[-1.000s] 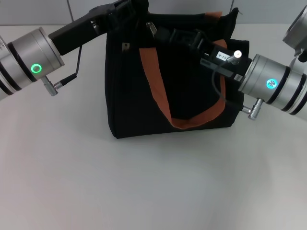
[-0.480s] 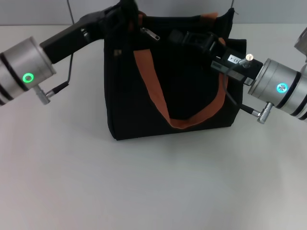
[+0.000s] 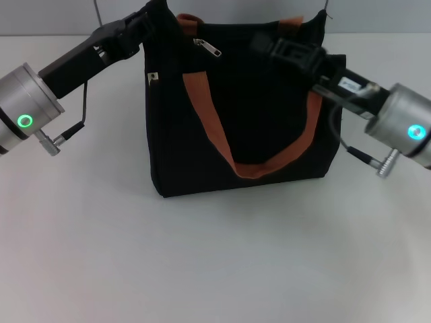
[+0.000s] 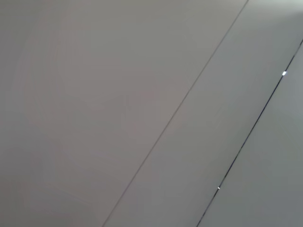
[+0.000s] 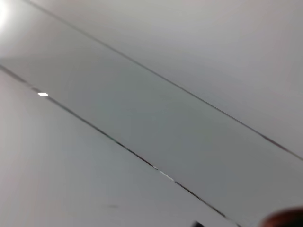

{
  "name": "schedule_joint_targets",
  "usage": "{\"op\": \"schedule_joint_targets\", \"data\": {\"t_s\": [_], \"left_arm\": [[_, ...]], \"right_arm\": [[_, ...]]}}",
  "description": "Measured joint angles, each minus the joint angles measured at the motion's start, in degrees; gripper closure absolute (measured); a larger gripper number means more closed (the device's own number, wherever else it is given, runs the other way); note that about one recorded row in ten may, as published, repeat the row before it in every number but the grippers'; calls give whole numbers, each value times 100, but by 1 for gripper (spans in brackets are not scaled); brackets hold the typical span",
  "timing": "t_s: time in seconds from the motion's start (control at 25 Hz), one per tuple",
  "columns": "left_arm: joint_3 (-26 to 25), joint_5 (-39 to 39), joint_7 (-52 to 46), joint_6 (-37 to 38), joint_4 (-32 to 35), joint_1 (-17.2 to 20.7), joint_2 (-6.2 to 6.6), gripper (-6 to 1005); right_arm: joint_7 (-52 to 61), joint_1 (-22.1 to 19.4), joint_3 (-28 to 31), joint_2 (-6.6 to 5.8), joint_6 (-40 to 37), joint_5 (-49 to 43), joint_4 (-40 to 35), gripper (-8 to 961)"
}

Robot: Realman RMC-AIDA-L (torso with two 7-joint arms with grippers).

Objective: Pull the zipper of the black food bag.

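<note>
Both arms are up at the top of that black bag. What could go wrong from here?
The zipper pull lies bare on the black food bag, apart from both grippers, so a pull now might only tug fabric. The left gripper is at the bag's top corner, and the soft bag could tip or slide on the table. The right gripper is close to the orange strap and might snag it.

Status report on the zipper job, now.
Left end effector at the black food bag top left corner. Right end effector at top edge, right of zipper. Zipper untouched, strap handle nearby.
</note>
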Motion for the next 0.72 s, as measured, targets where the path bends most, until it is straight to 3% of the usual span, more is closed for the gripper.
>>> {"op": "schedule_joint_targets", "data": {"t_s": [0.16,0.2,0.24,0.32,0.4,0.52,0.72], "left_arm": [[27,-11,-8,118,-4,-50,-1,962],[27,-11,-26,194,-4,-85,-2,962],[27,-11,-26,194,-4,-85,-2,962],[28,-11,-39,296,-4,-121,-2,962],[28,-16,-51,450,-4,-152,-2,962],[33,-83,-66,587,-5,-172,-2,961],[109,-308,-82,725,-88,-319,-2,961]], "right_arm": [[-1618,-380,4,1,-1057,368,-153,902],[-2843,-578,-12,1,-1539,408,-332,892],[-2843,-578,-12,1,-1539,408,-332,882],[-3962,-716,-45,1,-1789,408,-469,861],[-5001,-801,-55,1,-1836,407,-520,841],[-6209,-821,-47,1,-1658,391,-531,728],[-7876,-824,-43,4,-1435,393,-493,725]]}}
